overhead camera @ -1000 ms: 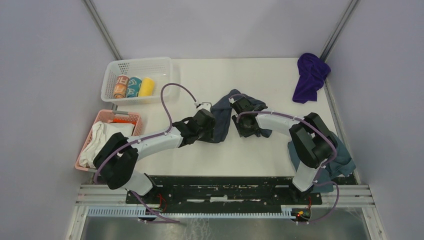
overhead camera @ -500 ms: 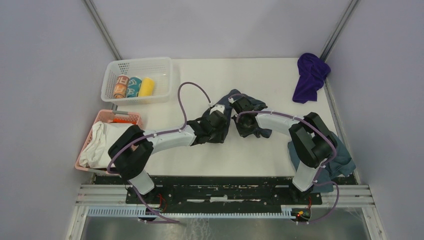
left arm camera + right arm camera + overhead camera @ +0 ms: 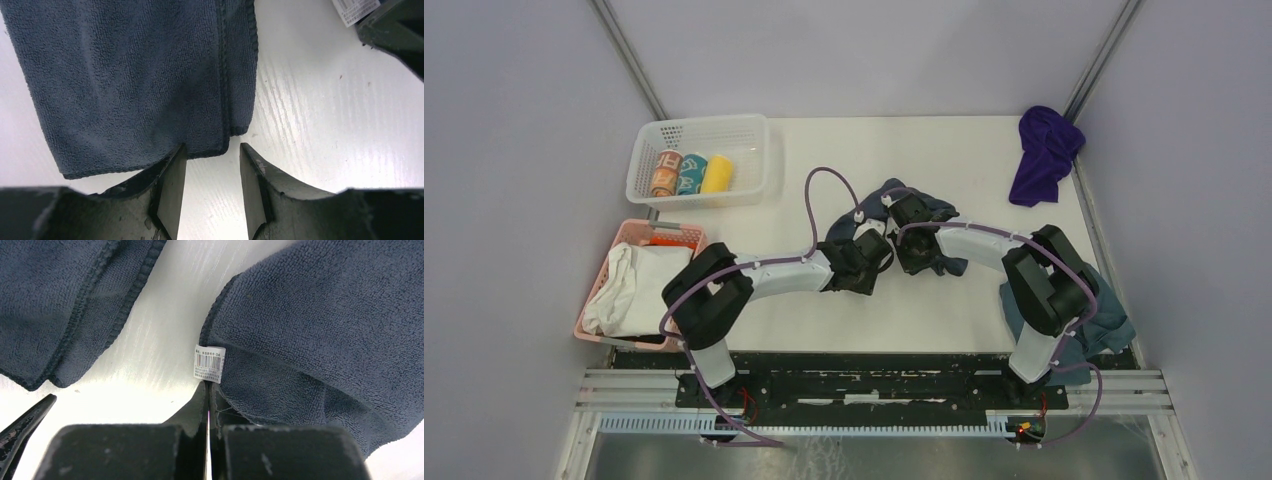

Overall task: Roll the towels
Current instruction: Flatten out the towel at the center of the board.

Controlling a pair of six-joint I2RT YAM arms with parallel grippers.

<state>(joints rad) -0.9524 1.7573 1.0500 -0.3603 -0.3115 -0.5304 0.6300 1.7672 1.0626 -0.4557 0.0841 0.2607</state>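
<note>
From above, most of the slate-grey towel [image 3: 941, 207] lies hidden under the left gripper [image 3: 870, 256] and right gripper [image 3: 911, 240]; the left wrist view cuts it at the top. We cannot read its label [image 3: 209, 361], nor tell whether the right fingers [image 3: 198, 406] pinch cloth.

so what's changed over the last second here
The left hand moved right, up to the edge of the grey towel. It is open, with the towel's corner at its fingertips and nothing gripped yet. The right hand closed at the same towel beside its label, though whether it pinches cloth can't be told. The purple towel and the white basket did not move.
</note>
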